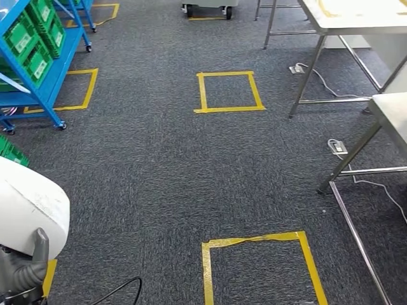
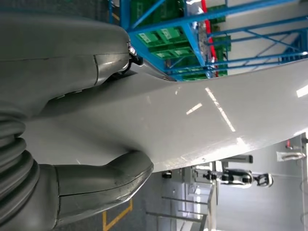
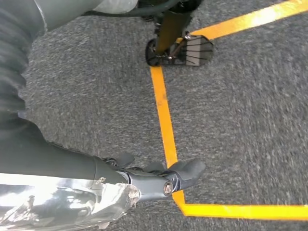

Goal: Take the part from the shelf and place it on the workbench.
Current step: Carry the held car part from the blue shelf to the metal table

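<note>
Head view: several yellow tape squares [image 1: 229, 92] on carpet [image 1: 144, 171].

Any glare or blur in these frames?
Head view: sharp, even light on the carpet. Left wrist view: streaks of ceiling-light glare on the white part held by the left hand. Right wrist view: slightly soft around the yellow tape.

Large white glossy curved part [image 2: 188, 120] held in the left hand [image 2: 72, 120], its rounded edge low at the left in the head view, blue shelf [image 1: 46, 70] behind, white tabletop [image 1: 364, 19] far right
</note>
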Tool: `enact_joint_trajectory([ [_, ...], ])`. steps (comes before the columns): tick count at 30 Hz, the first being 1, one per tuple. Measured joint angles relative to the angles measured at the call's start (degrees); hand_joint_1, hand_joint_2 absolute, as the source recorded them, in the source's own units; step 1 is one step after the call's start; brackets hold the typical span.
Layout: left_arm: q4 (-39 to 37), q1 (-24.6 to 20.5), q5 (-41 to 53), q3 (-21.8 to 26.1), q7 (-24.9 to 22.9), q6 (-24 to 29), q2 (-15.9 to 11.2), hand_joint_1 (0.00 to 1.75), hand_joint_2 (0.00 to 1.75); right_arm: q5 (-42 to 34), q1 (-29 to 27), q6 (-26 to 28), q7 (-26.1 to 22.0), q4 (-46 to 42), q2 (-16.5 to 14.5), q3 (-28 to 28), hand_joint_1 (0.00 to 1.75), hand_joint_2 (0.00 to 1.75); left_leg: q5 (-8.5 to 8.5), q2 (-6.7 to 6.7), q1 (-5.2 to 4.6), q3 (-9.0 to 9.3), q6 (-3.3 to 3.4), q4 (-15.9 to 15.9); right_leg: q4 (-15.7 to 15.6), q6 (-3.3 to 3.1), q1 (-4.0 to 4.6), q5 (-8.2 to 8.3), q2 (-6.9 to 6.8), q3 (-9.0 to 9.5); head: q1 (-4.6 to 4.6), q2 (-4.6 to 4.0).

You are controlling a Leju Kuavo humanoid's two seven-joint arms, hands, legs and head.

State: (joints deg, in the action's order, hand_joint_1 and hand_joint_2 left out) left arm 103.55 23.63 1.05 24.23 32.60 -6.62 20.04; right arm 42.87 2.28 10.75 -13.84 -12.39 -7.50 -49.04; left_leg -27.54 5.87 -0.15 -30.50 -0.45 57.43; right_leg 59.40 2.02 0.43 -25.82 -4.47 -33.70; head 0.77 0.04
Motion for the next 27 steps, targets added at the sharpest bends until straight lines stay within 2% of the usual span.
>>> enact_joint_trajectory([
  [2,0.2,-0.1,0.4,0.1,0.0,-0.3,0.0,1.75,1.75,-0.6,0.0,0.2,0.3,0.0,0.1,-0.1,0.0,1.75,-0.08,1.17,0.04,0.22,-0.6,-0.2,-0.2,-0.69,0.14,0.28,1.42,-0.27,-0.03,0.0],
  [3,0.3,-0.3,0.8,0.1,0.1,-0.8,0.1,1.75,1.75,-1.2,0.0,0.2,0.5,0.0,0.2,-0.2,0.0,1.75,-0.39,0.83,0.16,0.28,-0.92,0.0,-0.4,-1.03,0.06,0.45,2.13,-0.24,-0.07,0.0],
  [4,0.4,-0.4,1.4,0.1,0.4,-1.5,0.1,1.75,1.75,-1.9,-0.1,0.1,0.6,0.0,0.3,-0.4,0.0,1.75,-1.2,-0.25,0.29,0.01,-1.21,0.8,-0.7,-1.39,-0.09,0.66,2.8,-0.15,-0.14,0.0],
  [5,0.5,-0.4,2.0,0.0,0.8,-2.0,0.1,1.75,1.75,-2.9,0.0,-0.2,0.6,0.0,0.4,-0.9,0.0,1.75,-2.68,-1.83,0.41,-0.92,-1.45,3.1,-1.0,-1.7,-0.29,0.86,3.54,0.04,-0.26,0.0],
  [6,0.6,-0.5,2.2,0.0,1.2,-2.2,0.1,1.75,1.75,-3.8,0.1,-0.8,0.5,0.0,0.5,-1.4,0.0,1.75,-4.5,-3.61,0.52,-2.42,-1.59,6.4,-1.0,-1.89,-0.38,0.98,4.28,-0.01,-0.4,0.0],
  [7,0.6,-0.5,2.3,-0.1,1.5,-1.9,0.1,1.75,1.75,-4.5,0.2,-1.5,0.2,0.0,0.5,-2.0,0.0,1.75,-6.31,-4.68,0.57,-4.37,-1.68,10.4,-1.0,-2.03,-0.44,1.06,5.11,-0.09,-0.47,0.0],
  [8,0.6,-0.6,2.2,-0.2,1.7,-1.5,0.1,1.75,1.75,-4.9,0.3,-2.0,0.0,0.0,0.6,-2.5,0.0,1.75,-7.48,-5.2,0.6,-6.16,-1.75,13.8,-1.0,-2.07,-0.46,1.09,6.01,-0.16,-0.52,0.0],
  [9,0.6,-0.8,2.2,-0.2,1.7,-1.2,0.1,1.75,1.75,-4.8,0.2,-2.4,-0.2,0.0,0.6,-2.9,0.0,1.75,-7.48,-5.4,0.63,-7.19,-1.78,15.5,-1.0,-2.07,-0.47,1.12,6.9,-0.17,-0.54,0.0],
  [10,0.6,-1.1,2.2,-0.3,1.6,-1.3,0.1,1.75,1.75,-4.5,0.1,-2.7,-0.6,0.0,0.6,-3.1,0.0,1.75,-6.37,-5.54,0.67,-7.28,-1.79,15.1,-1.0,-2.01,-0.51,1.17,7.78,-0.15,-0.52,0.0],
  [11,0.6,-1.4,2.3,-0.3,1.5,-1.7,0.1,1.75,1.75,-4.0,0.0,-3.0,-1.2,0.0,0.6,-3.3,0.0,1.75,-4.41,-5.77,0.74,-6.34,-1.79,12.8,-1.0,-1.89,-0.58,1.23,8.63,-0.13,-0.53,0.0],
  [12,0.6,-1.8,2.4,-0.3,1.2,-2.3,0.1,1.75,1.75,-3.4,-0.1,-3.6,-2.2,0.0,0.6,-3.4,0.0,1.75,-2.11,-6.73,0.92,-4.7,-1.84,9.0,-1.0,-1.68,-0.68,1.3,9.49,-0.15,-0.56,0.0],
  [13,0.4,-2.3,2.6,-0.3,0.8,-2.6,0.1,1.75,1.75,-2.7,-0.1,-4.2,-3.3,0.0,0.6,-3.4,0.0,1.75,-0.49,-8.35,1.17,-2.98,-1.9,5.1,-0.8,-1.37,-0.67,1.32,10.3,-0.31,-0.61,0.0],
  [15,-0.5,-3.4,2.7,-0.1,0.0,-1.5,0.1,1.75,1.75,-0.9,0.1,-4.5,-4.9,0.0,0.6,-3.3,0.0,1.75,0.78,-10.88,1.47,-1.01,-1.71,0.5,-0.6,-0.62,-0.75,1.51,11.75,-0.89,-0.62,0.01],
  [16,-1.3,-4.0,1.8,0.0,-0.1,-0.5,0.2,1.75,1.75,0.3,0.1,-4.0,-4.6,0.1,0.5,-3.1,0.0,1.75,0.64,-11.11,1.39,-0.88,-1.35,0.0,-0.6,-0.18,-0.86,1.69,12.41,-1.2,-0.61,0.01],
  [17,-2.2,-4.5,0.2,0.1,-0.1,0.2,0.2,1.75,1.75,1.4,0.0,-3.2,-3.6,0.1,0.4,-2.8,0.0,1.75,0.75,-10.43,1.3,-0.93,-0.85,-0.1,-0.9,0.25,-1.07,1.91,13.04,-1.48,-0.6,0.01],
  [18,-3.1,-5.0,-1.6,0.1,0.2,0.5,0.2,1.75,1.75,2.3,-0.2,-2.3,-2.2,0.1,0.2,-2.6,0.0,1.75,0.9,-9.73,1.23,-0.88,-0.36,-0.2,-0.8,0.59,-1.16,1.92,12.8,-1.72,-0.62,0.0],
  [19,-4.0,-5.3,-2.7,0.2,0.5,0.2,0.3,1.75,1.75,2.9,-0.4,-1.4,-0.6,0.2,0.0,-2.3,0.0,1.75,1.05,-9.03,1.22,-0.8,0.12,-0.4,0.0,0.82,-1.13,1.38,11.63,-2.23,-0.43,0.0],
  [20,-4.8,-5.4,-3.1,0.2,0.9,-0.2,0.4,1.75,1.75,3.2,-0.4,-0.6,0.6,0.2,-0.2,-2.2,0.0,1.75,1.16,-8.24,1.21,-0.74,0.5,-0.6,2.0,0.96,-1.03,0.18,9.87,-3.27,-0.26,0.0],
  [21,-5.5,-5.5,-2.8,0.3,1.2,-0.5,0.5,1.75,1.75,3.2,-0.4,-0.2,1.5,0.3,-0.4,-2.2,0.0,1.75,1.16,-7.46,1.06,-0.71,0.76,-0.7,5.2,1.01,-0.94,-1.54,7.75,-4.74,-0.07,0.0],
  [22,-6.0,-5.4,-2.1,0.3,1.3,-0.8,0.5,1.75,1.75,3.1,-0.2,0.1,2.0,0.3,-0.6,-2.1,0.0,1.75,1.12,-6.62,0.88,-0.7,0.94,-0.7,9.1,1.1,-0.91,-3.46,6.24,-6.61,0.07,0.0],
  [23,-6.4,-5.4,-1.4,0.3,1.4,-1.1,0.5,1.75,1.75,2.7,-0.2,0.2,2.2,0.3,-0.7,-2.1,0.0,1.75,1.07,-5.75,0.71,-0.7,1.02,-0.7,12.7,1.18,-0.94,-4.93,5.48,-8.3,0.08,0.0],
  [24,-6.6,-5.4,-0.5,0.3,1.4,-1.4,0.5,1.75,1.75,2.4,-0.2,0.2,2.4,0.3,-0.7,-2.1,0.0,1.75,1.0,-4.9,0.59,-0.66,1.07,-0.7,14.9,1.2,-0.95,-5.5,5.14,-9.23,0.08,0.0],
  [25,-6.6,-5.4,0.4,0.1,1.4,-1.6,0.5,1.75,1.75,2.0,-0.2,0.1,2.7,0.3,-0.7,-2.2,0.0,1.75,0.92,-4.08,0.51,-0.58,1.06,-0.7,14.9,1.18,-0.94,-5.02,4.97,-9.07,0.09,0.0],
  [26,-6.6,-5.5,1.1,-0.1,1.2,-1.6,0.5,1.75,1.75,1.7,-0.3,-0.1,3.1,0.3,-0.7,-2.3,0.0,1.75,0.8,-3.34,0.47,-0.44,1.01,-0.7,12.6,1.09,-0.9,-3.6,4.67,-7.69,0.1,0.0],
  [27,-6.6,-5.6,2.2,-0.5,1.1,-1.3,0.6,1.75,1.75,1.4,-0.3,-0.4,3.7,0.3,-0.7,-2.4,0.0,1.75,0.65,-2.63,0.45,-0.22,0.89,-0.7,8.8,0.93,-0.82,-1.73,3.87,-5.43,0.1,0.0],
])
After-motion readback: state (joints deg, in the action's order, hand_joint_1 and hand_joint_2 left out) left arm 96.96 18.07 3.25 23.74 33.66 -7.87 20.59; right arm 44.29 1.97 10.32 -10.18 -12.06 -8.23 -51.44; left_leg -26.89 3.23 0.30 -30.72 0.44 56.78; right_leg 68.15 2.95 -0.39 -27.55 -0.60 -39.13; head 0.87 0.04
